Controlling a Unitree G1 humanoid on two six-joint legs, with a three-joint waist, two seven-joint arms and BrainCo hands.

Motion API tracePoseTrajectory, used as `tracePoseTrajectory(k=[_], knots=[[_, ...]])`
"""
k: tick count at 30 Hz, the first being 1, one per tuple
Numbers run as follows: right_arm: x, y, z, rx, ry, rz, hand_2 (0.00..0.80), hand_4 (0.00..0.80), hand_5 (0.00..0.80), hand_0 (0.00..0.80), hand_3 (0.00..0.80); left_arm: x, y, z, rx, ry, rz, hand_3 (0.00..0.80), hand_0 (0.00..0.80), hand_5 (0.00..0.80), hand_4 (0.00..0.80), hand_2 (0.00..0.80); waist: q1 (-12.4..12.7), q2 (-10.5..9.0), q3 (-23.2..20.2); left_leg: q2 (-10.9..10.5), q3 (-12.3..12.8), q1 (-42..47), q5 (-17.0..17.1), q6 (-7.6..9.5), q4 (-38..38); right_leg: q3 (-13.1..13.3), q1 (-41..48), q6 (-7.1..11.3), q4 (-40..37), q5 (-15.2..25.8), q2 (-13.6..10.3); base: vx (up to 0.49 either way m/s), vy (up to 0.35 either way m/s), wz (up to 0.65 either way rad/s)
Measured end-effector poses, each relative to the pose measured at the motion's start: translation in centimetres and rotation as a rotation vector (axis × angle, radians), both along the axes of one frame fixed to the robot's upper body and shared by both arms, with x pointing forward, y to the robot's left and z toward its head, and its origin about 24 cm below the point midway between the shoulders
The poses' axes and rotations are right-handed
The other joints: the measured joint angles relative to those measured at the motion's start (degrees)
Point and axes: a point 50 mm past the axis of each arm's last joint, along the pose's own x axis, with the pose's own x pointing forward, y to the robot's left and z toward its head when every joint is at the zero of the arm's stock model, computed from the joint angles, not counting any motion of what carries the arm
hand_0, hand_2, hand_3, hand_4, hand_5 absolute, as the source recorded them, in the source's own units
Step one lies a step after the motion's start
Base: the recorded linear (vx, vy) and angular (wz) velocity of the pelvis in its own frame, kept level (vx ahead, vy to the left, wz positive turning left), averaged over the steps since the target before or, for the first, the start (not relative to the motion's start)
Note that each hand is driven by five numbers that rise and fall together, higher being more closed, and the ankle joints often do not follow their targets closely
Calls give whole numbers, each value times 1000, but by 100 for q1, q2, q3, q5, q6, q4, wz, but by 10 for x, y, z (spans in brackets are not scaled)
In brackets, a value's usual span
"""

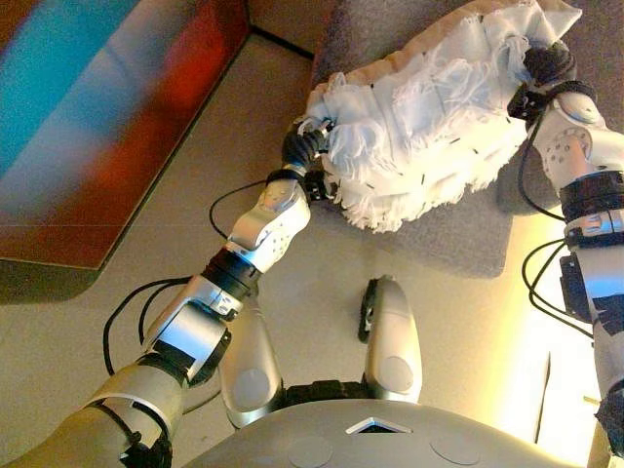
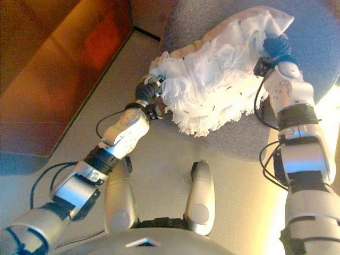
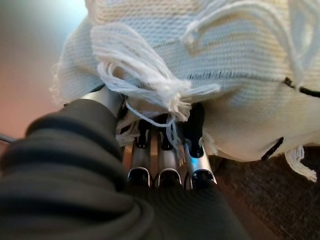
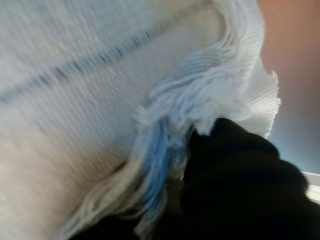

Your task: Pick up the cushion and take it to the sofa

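Note:
A white knitted cushion [image 1: 419,127] with fringed edges hangs between my two hands, just above a grey upholstered seat [image 1: 458,234]. My left hand [image 1: 302,148] is at the cushion's left corner. In the left wrist view its fingers [image 3: 167,160] run straight under the cushion [image 3: 225,60], with their tips buried in the fringe. My right hand [image 1: 546,66] holds the cushion's far right edge. In the right wrist view only that hand's dark cover [image 4: 240,165] shows against the cushion [image 4: 75,75]; the fingers are hidden.
A reddish-brown wooden panel [image 1: 127,117] runs along the left side. Beige floor [image 1: 195,175] lies between it and the grey seat, which fills the upper right of the view.

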Motion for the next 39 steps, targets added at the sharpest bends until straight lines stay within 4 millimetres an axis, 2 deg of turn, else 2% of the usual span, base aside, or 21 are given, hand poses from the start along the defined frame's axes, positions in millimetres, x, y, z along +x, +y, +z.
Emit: tracePoseTrajectory(k=[1,14,23,31,36,39], knots=[[1,1,0,6,-1,-2,0,0,0,0,0,0,1,0,-1,2,2,0,0,0,0,0,4,-9,5,0,-2,-10,20,-10,0,1,-15,1,2,0,3,0,0,0],[1,-1,1,5,-5,-10,0,0,0,0,0,3,5,3,-17,22,37,0,0,0,0,0,-1,-18,2,7,5,24,9,-25,-50,0,-10,38,-63,22,11,36,18,-1],[-1,-7,-5,5,31,-26,0,0,0,0,0,2,7,4,-32,28,15,0,0,0,0,0,-24,-1,-179,18,122,626,51,-26,-616,-64,659,97,-721,96,61,75,10,2],[-2,-9,-7,10,37,-33,0,0,0,0,0,1,4,10,-46,-1,6,0,0,0,0,0,-19,27,-385,3,231,1254,481,-61,-1728,-265,1454,119,-2047,550,220,26,-3,6],[-5,-20,0,9,4,-104,0,0,0,0,0,3,11,12,-32,-26,21,0,0,0,0,0,-8,35,-487,-5,301,1631,809,-76,-2492,-397,1891,100,-2843,855,345,25,4,7],[-10,-33,7,-4,-22,-191,0,0,0,0,0,4,17,14,-15,-52,24,0,0,0,0,0,6,114,-575,-4,340,1877,975,-77,-2908,-507,2207,96,-3350,1077,423,36,33,4]])
